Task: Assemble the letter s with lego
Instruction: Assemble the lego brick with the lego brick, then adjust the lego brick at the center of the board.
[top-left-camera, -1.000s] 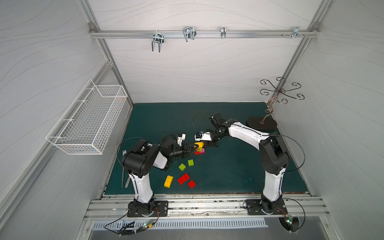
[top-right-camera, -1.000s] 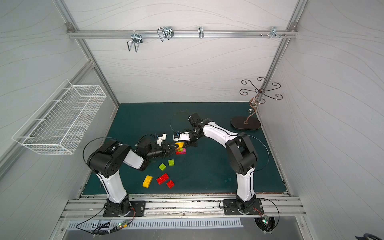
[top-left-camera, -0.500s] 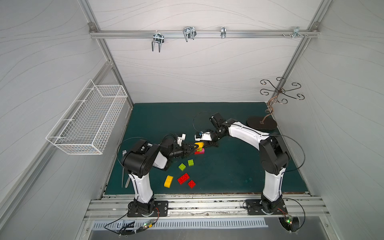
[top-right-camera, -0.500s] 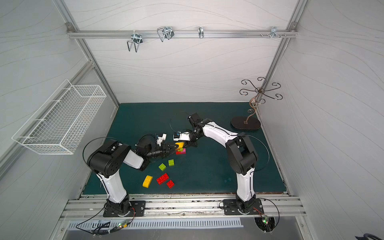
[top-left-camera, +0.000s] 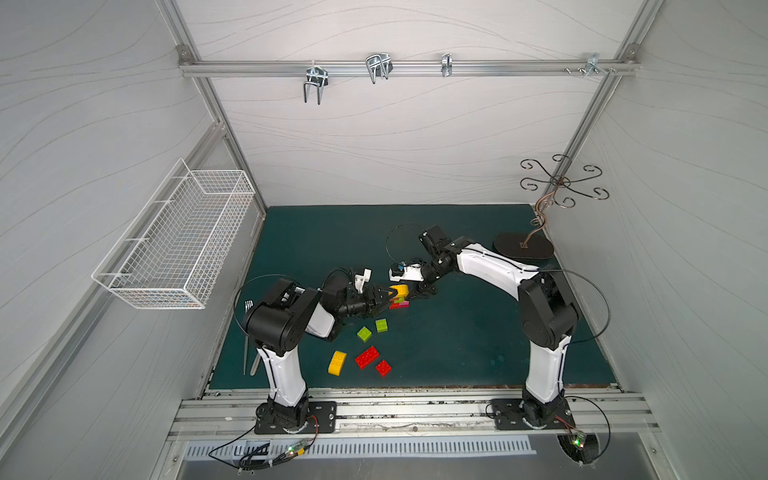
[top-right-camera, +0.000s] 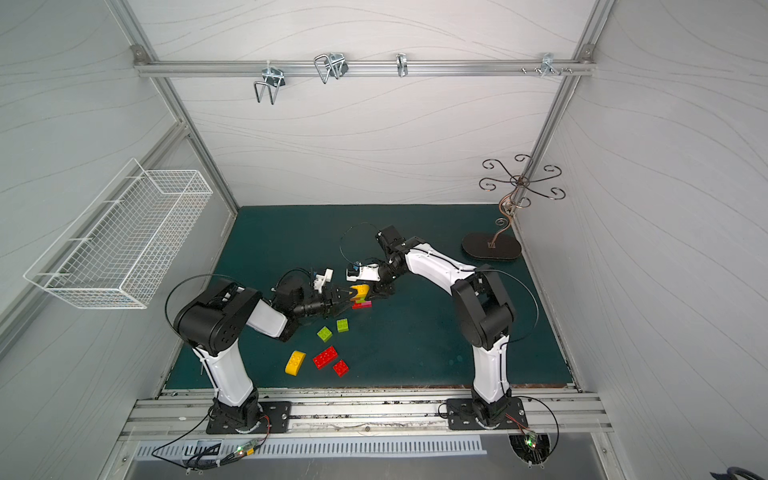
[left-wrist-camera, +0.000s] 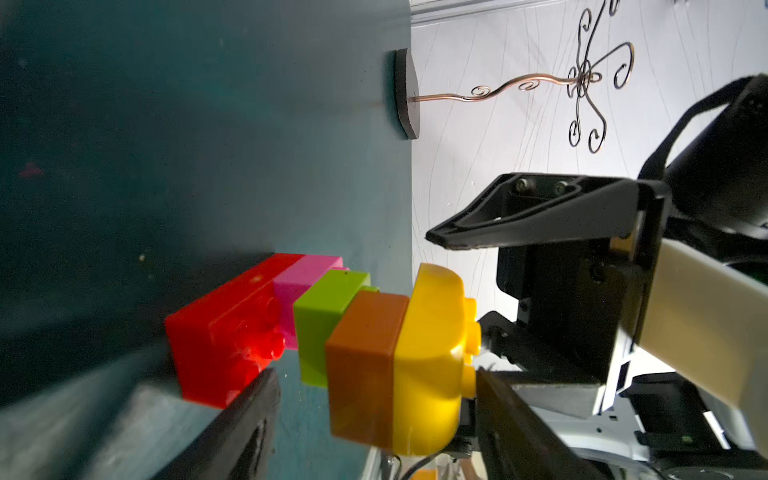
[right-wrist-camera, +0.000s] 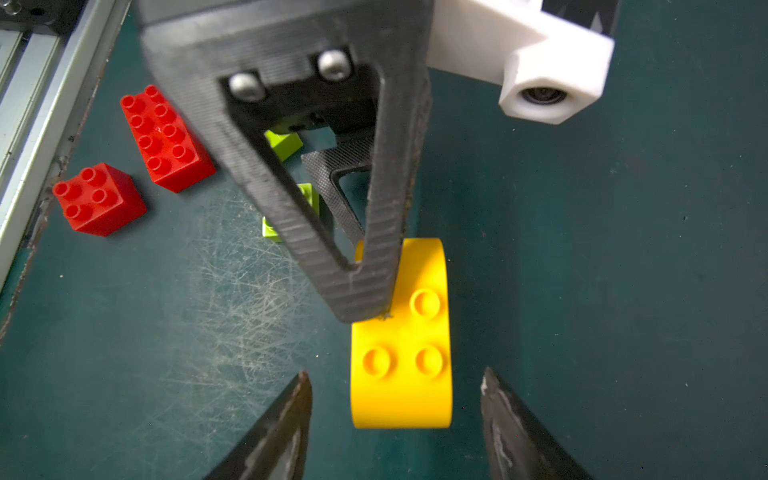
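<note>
In both top views the lego stack (top-left-camera: 399, 297) (top-right-camera: 360, 296) stands near the middle of the green bench (top-left-camera: 478, 332). The left pincer (top-left-camera: 385, 296) and the right pincer (top-left-camera: 410, 293) meet it from opposite sides. Nearer the front rail, apart from the stack, lie a lime square (top-left-camera: 382, 325), a second lime square (top-left-camera: 364, 333), a red oblong (top-left-camera: 367, 356), a red square (top-left-camera: 383, 368) and a loose yellow brick (top-left-camera: 337, 363). Left wrist view: a red brick (left-wrist-camera: 220, 332) and a pink brick (left-wrist-camera: 307, 274) sit at the bench. A lime brick (left-wrist-camera: 324, 316) and an orange-brown brick (left-wrist-camera: 361, 353) sit above them, with a yellow round-topped brick (left-wrist-camera: 432, 361) on top. The left pincer is spread, one finger low by the red brick and one by the yellow studs; contact cannot be told. Right wrist view: the right pincer's fingers (right-wrist-camera: 286, 428) are spread, the yellow brick between them with a gap on each side, nothing pinched. One left finger (right-wrist-camera: 332, 232) lies over that brick's top edge.
</note>
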